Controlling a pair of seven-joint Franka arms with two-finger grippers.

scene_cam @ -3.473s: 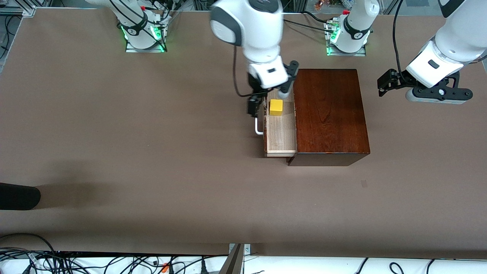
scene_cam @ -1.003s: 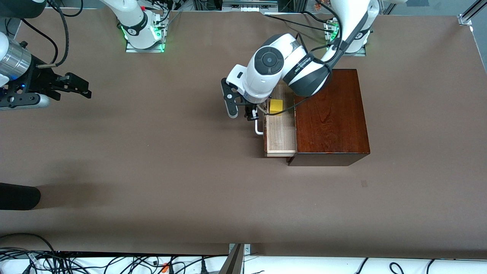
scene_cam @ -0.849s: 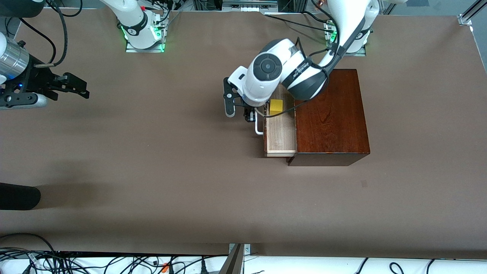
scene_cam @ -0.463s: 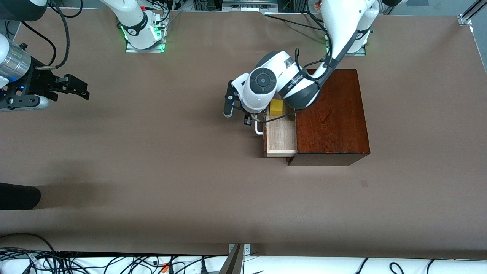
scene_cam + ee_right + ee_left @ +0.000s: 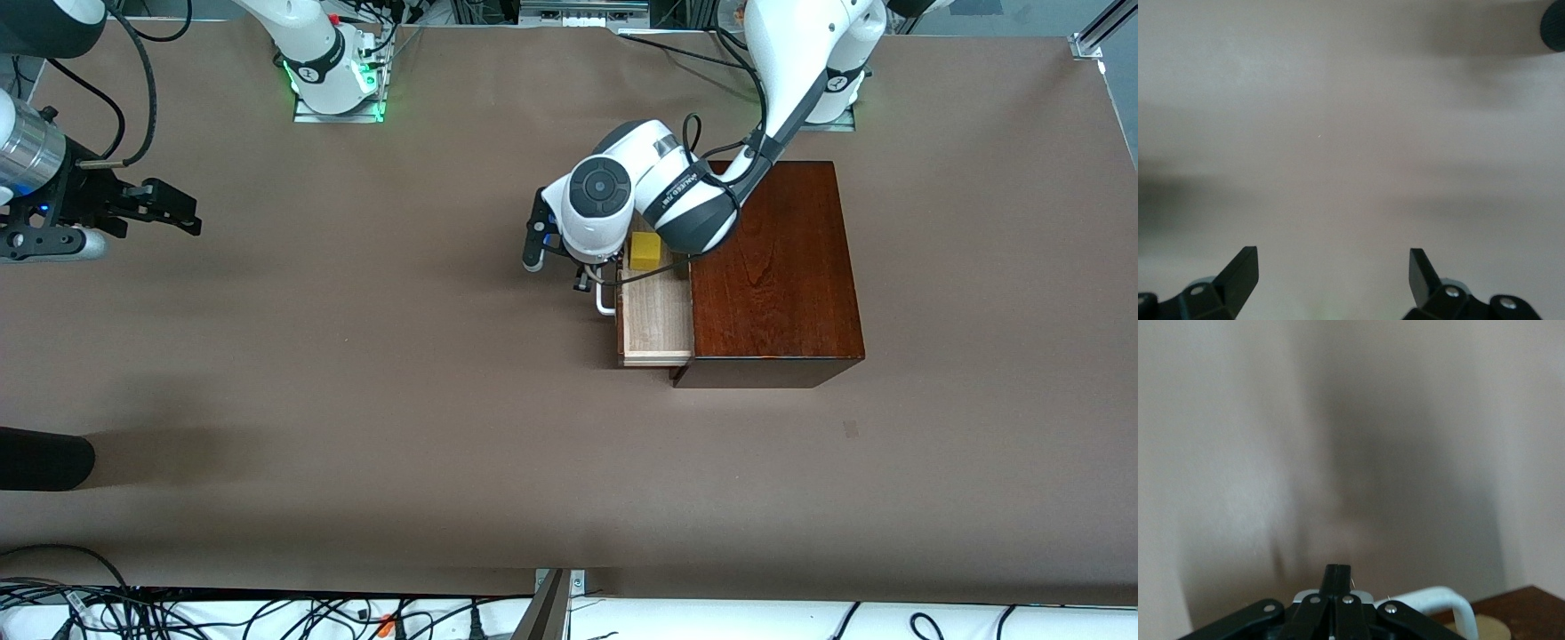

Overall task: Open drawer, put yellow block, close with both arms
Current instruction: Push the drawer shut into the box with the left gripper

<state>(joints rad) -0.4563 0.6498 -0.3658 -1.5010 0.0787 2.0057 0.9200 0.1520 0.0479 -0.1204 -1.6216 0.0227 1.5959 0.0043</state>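
Observation:
The drawer (image 5: 656,313) stands pulled out of the mahogany box (image 5: 773,267) toward the right arm's end of the table. The yellow block (image 5: 645,251) lies in the drawer's part farther from the front camera. My left gripper (image 5: 582,280) is shut and empty, low beside the white handle (image 5: 605,300), in front of the drawer's front. In the left wrist view its shut fingertips (image 5: 1338,577) sit close by the handle (image 5: 1439,597) and the dark drawer front (image 5: 1521,608). My right gripper (image 5: 169,209) is open and empty over bare table at the right arm's end; the right wrist view (image 5: 1333,267) shows table and a dark rounded object at its top right corner.
The left arm's elbow hangs over the box corner and part of the drawer. A dark rounded object (image 5: 40,458) lies at the table's edge at the right arm's end, nearer the front camera. Cables run along the table's near edge.
The right arm has left the drawer and pulled back to its end of the table. The left arm has come in and lowered its shut gripper beside the handle. The drawer and block have not moved.

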